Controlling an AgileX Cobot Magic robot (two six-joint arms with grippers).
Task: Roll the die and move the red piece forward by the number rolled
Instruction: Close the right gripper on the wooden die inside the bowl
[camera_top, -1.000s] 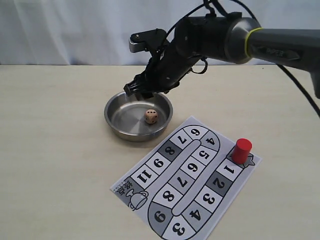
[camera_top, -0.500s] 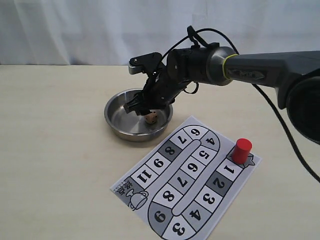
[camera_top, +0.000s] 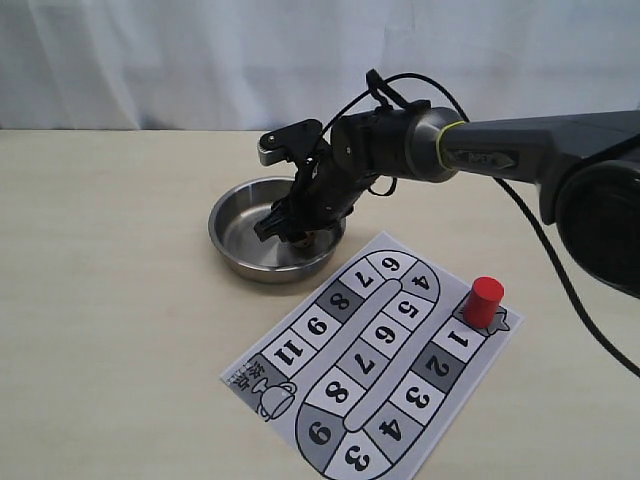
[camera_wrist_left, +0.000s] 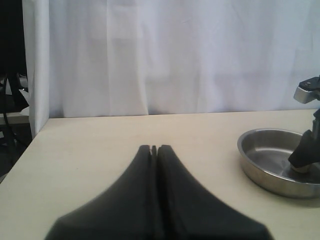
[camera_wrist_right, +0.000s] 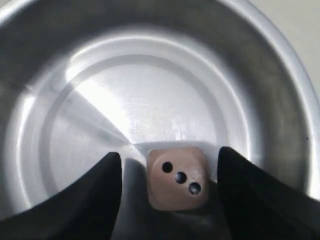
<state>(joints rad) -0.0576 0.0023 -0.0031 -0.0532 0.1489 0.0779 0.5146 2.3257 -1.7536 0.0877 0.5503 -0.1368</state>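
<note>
The die (camera_wrist_right: 177, 177) lies on the floor of the steel bowl (camera_wrist_right: 150, 60) with three pips facing up. My right gripper (camera_wrist_right: 170, 156) is open, one finger on each side of the die with small gaps between. In the exterior view that gripper (camera_top: 285, 228) reaches down into the bowl (camera_top: 228, 232) and partly hides the die. The red piece (camera_top: 485, 300) stands upright on the start corner of the game board (camera_top: 375, 365), beside square 1. My left gripper (camera_wrist_left: 154, 148) is shut and empty, hovering over bare table far from the bowl (camera_wrist_left: 265, 160).
The paper board with its numbered track lies flat in front of the bowl, almost touching its rim. A white curtain (camera_top: 150, 60) closes the back of the table. The right arm's cable (camera_top: 400, 90) loops above the wrist.
My right gripper has come down from above the bowl's far rim into the bowl, and now straddles the die, which the exterior view still partly shows. The red piece has not moved.
</note>
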